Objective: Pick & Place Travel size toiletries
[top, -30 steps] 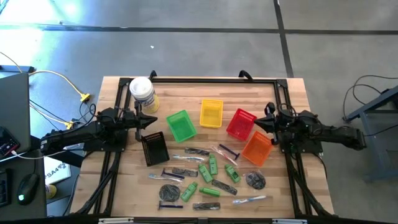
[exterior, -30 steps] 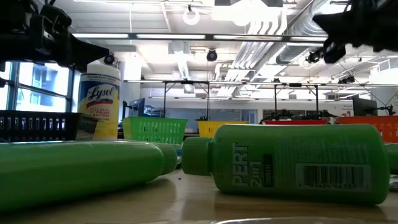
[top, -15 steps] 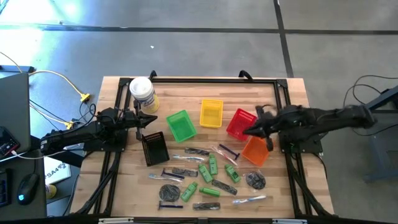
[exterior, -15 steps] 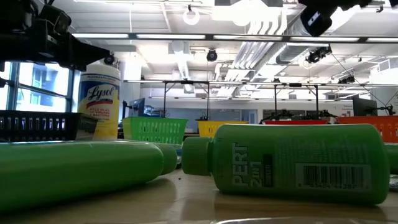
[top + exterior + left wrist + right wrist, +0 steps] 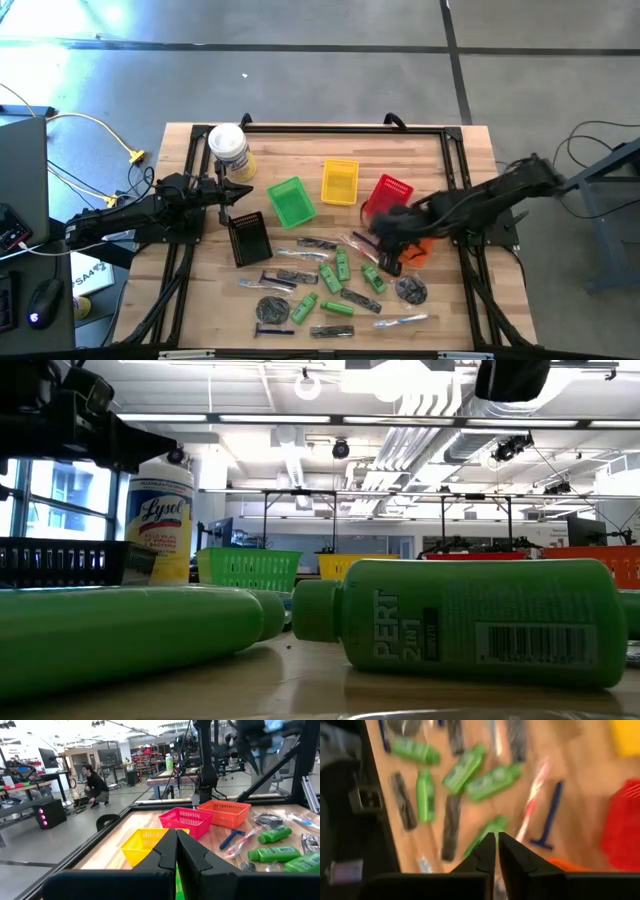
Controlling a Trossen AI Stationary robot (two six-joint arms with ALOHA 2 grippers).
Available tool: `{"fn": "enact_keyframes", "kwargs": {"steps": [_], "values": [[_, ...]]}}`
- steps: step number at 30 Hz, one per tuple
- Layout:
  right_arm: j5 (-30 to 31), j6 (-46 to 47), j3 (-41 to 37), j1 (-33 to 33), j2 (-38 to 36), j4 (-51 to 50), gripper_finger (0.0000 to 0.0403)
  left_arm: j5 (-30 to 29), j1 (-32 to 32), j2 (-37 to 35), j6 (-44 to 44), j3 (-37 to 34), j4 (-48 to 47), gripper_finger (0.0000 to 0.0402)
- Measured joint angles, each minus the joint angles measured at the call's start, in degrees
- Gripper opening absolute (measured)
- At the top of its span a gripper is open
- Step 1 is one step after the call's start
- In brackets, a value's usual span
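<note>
Right gripper [image 5: 388, 262] now over green bottles [image 5: 343, 264].

Below the right gripper's [image 5: 388, 262] nearly closed jaws toiletries [image 5: 342, 264] crowd the table [image 5: 300, 140], with red basket [image 5: 391, 190] and orange basket [image 5: 420, 252] close alongside.

White-lidded jar [image 5: 229, 150] stands left of green [image 5: 291, 201], yellow [image 5: 339, 182], red baskets [image 5: 386, 195].

toiletries [image 5: 335, 290] | green bottles, dark sticks, razors | scattered flat, front table
</note>
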Motion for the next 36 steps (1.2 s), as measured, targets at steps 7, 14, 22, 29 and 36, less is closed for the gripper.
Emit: {"fn": "enact_keyframes", "kwargs": {"steps": [7, 14, 22, 29, 36], "values": [[-5.97, 1.93, 2.91, 1.71, 10.79, -1.85, 0.0122, 0.02, 0.0, 0.0, -1.68, 0.0, 0.33, 0.0], [-6.51, 9.38, 2.92, 1.63, 14.42, -0.65, 0.0247, 0.19, 0.0, 0.0, -1.62, 0.0, 1.25, 0.0], [-1.28, 22.17, 2.92, 2.76, 14.41, 0.83, 0.0294, 0.17, 0.0, 0.0, -1.51, 0.0, 1.2, 0.0], [6.82, 26.98, 2.92, 6.38, 14.41, 0.89, 0.0291, 0.15, 0.0, 0.0, -1.52, -0.01, 1.22, 0.0], [7.51, 29.75, 2.92, 6.75, 14.41, 1.03, 0.029, 0.13, 0.0, 0.0, -1.53, 0.0, 1.29, 0.0]]}}
